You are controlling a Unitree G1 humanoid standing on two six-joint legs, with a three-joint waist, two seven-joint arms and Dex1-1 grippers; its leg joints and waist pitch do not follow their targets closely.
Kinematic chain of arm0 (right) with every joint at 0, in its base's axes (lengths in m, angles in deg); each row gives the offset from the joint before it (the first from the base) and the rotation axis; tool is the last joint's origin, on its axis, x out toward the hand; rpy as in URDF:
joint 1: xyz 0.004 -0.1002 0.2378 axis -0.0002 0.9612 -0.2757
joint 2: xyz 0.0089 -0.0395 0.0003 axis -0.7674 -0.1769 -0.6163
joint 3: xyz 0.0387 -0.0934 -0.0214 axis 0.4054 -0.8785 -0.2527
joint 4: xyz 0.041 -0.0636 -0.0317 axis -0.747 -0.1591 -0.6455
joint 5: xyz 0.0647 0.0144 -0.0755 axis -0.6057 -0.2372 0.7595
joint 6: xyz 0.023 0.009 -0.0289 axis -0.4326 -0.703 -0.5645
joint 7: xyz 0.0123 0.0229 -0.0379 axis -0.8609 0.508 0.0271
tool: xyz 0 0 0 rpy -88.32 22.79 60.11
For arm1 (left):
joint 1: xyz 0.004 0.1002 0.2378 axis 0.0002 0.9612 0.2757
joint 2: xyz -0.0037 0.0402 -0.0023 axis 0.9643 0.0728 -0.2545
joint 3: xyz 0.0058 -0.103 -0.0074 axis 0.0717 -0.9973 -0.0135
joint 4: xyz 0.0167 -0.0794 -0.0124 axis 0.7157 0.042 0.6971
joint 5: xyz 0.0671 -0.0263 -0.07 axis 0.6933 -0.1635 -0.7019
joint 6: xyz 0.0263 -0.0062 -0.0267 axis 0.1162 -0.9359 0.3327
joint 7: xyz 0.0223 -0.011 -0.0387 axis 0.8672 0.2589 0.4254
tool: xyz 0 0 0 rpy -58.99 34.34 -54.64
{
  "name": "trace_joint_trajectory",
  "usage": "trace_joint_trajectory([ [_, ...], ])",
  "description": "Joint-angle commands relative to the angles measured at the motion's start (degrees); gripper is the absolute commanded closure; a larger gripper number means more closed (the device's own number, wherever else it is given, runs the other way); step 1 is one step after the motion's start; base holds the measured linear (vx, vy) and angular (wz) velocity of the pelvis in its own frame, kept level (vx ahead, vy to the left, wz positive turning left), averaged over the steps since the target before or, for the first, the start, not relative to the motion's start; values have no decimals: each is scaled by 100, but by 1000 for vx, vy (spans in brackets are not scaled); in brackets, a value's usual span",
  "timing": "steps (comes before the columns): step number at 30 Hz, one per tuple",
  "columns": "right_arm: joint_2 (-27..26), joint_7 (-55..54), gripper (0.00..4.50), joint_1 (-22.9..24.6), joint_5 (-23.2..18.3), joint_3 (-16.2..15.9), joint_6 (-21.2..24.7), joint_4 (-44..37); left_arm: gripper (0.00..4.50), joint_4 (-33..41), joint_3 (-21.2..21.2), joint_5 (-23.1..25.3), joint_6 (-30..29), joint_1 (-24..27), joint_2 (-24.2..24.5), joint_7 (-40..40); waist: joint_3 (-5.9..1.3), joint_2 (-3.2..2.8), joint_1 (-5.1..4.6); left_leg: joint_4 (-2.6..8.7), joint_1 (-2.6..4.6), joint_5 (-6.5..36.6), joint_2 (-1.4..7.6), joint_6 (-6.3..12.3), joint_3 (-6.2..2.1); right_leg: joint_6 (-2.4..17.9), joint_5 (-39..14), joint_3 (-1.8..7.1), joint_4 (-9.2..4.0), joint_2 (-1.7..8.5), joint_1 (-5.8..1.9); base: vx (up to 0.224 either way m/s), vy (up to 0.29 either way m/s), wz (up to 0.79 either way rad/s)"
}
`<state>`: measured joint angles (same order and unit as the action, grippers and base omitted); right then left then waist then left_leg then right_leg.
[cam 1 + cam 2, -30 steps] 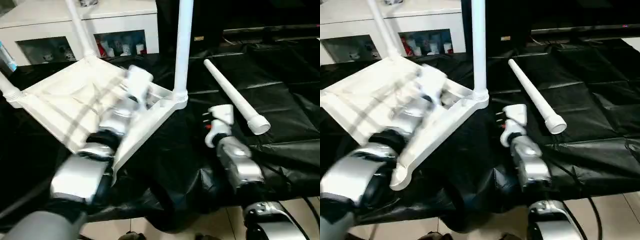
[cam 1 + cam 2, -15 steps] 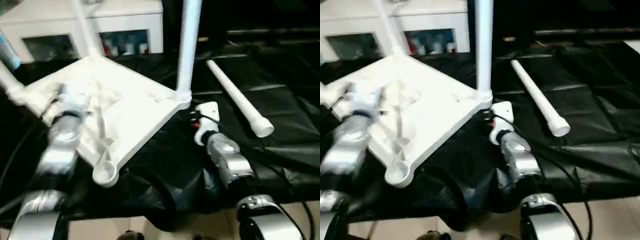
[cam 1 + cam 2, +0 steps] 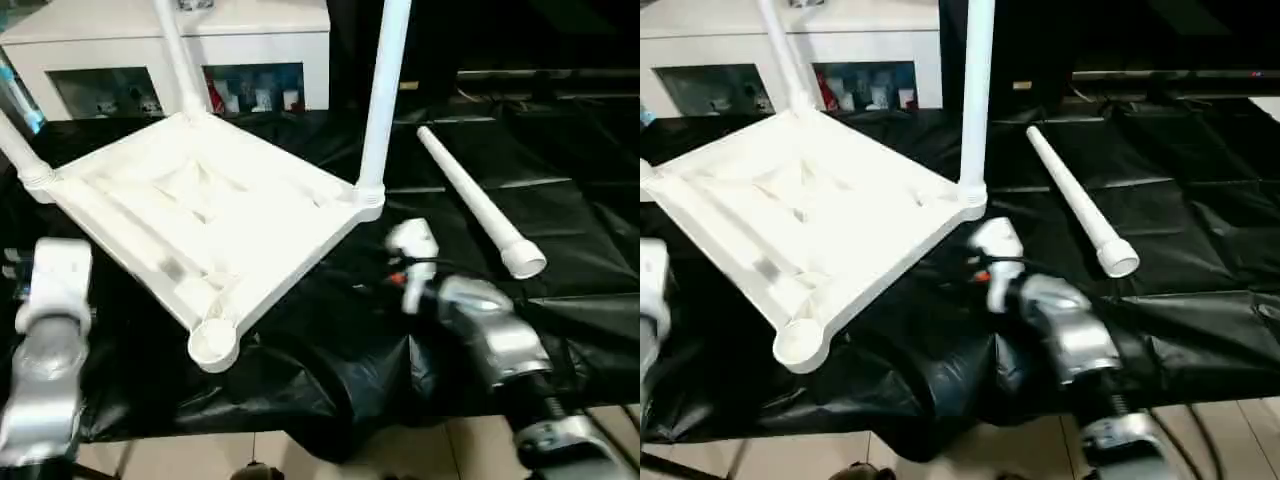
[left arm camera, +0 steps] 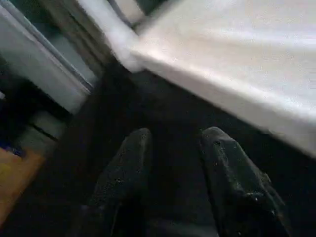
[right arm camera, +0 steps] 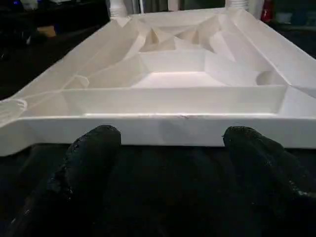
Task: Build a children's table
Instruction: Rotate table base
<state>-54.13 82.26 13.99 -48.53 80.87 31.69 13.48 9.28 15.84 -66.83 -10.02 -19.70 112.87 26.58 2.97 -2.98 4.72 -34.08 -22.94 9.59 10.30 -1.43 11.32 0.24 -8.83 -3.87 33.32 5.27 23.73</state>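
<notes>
The children's table lies upside down on the black cloth, its ribbed white tabletop point(image 3: 200, 210) facing up. Three white legs stand in corner sockets: one at the far left point(image 3: 18, 160), one at the back point(image 3: 178, 60), one at the right point(image 3: 378, 100). The near corner socket point(image 3: 212, 340) is empty. A loose leg point(image 3: 478, 205) lies on the cloth to the right. My left gripper point(image 4: 177, 132) is open with nothing between its fingers, just left of the tabletop's edge point(image 4: 237, 94). My right gripper point(image 5: 170, 131) stands wide open, facing the tabletop's side wall point(image 5: 163, 131) near the right corner.
A white cabinet point(image 3: 250, 40) with coloured items behind glass stands at the back. The black-draped work table point(image 3: 570, 150) stretches to the right, its cloth bunched at the front edge point(image 3: 330, 400). Pale floor point(image 3: 300, 455) shows below.
My left arm has drawn back off the tabletop to its left side. My right gripper has turned toward the tabletop's right corner. The tabletop and loose leg stay put.
</notes>
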Motion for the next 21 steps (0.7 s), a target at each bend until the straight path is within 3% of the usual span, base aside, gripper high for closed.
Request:
trace_joint_trajectory([
  [1, 86, 175, 64, 104, -57, -16, 225, -344, 274, 310, 306, -322, -494, 90, 210, -777, -376, -49, -16, 487, 205, 2205, 281, -33, -186, 876, -1875, 216, -397, 268, -140, 0, 0, 0],
  [2, 195, 285, 64, 144, -81, -79, 359, -532, 274, 490, 551, -523, -793, 181, 403, -1403, -383, -66, 19, 500, 204, 2176, 289, -39, -199, 880, -1771, 216, -371, 258, -152, 0, 0, 0],
  [7, 346, 455, 64, 182, -139, -154, 487, -770, 274, 717, 983, -772, -1085, 287, 824, -2342, -379, -69, 8, 499, 207, 2153, 275, -35, -181, 967, -1578, 218, -353, 257, -159, 0, 0, 0],
  [8, 370, 480, 64, 192, -148, -160, 508, -819, 274, 747, 1049, -836, -1080, 285, 889, -2515, -377, -103, 9, 501, 208, 2186, 275, -46, -186, 971, -1611, 219, -348, 263, -159, 0, 0, 0],
  [11, 464, 554, 64, 265, -153, -168, 605, -1009, 274, 849, 1176, -1101, -1203, 194, 1001, -2937, -370, -89, 3, 501, 230, 2282, 271, -85, -183, 929, -1762, 220, -381, 252, -150, 0, 0, 0],
  [12, 501, 574, 64, 298, -157, -163, 649, -1069, 274, 879, 1272, -1216, -1273, 175, 1065, -3166, -371, -53, 0, 502, 232, 2257, 271, -92, -177, 929, -1774, 224, -372, 254, -152, 0, 0, 0],
  [14, 538, 593, 64, 343, -164, -154, 698, -1143, 274, 867, 1421, -1264, -1151, 170, 1148, -3444, -369, -81, 25, 508, 248, 2252, 277, -106, -182, 903, -1824, 232, -383, 253, -138, 0, 0, 0],
  [15, 573, 592, 64, 388, -160, -143, 762, -1227, 274, 788, 1594, -1266, -1015, 125, 1224, -3710, -373, -25, 16, 509, 233, 2190, 275, -94, -186, 909, -1784, 237, -362, 254, -156, 0, 0, 0],
  [17, 616, 568, 64, 462, -192, -129, 853, -1369, 274, 451, 1724, -1274, -872, -147, 1052, -3812, -370, 2, 4, 509, 230, 2141, 270, -82, -174, 895, -1783, 244, -365, 248, -159, 0, 0, 0],
  [18, 628, 562, 64, 484, -203, -127, 877, -1412, 274, 343, 1761, -1273, -819, -233, 985, -3828, -363, -3, 23, 489, 286, 2167, 259, -78, -142, 864, -1883, 263, -399, 241, -110, 0, 0, 0],
  [21, 671, 536, 64, 545, -236, -120, 954, -1548, 274, 7, 1924, -1219, -636, -507, 787, -3854, -372, 10, 8, 502, 247, 2148, 268, -114, -170, 817, -1980, 262, -381, 274, -163, 0, 0, 0],
])
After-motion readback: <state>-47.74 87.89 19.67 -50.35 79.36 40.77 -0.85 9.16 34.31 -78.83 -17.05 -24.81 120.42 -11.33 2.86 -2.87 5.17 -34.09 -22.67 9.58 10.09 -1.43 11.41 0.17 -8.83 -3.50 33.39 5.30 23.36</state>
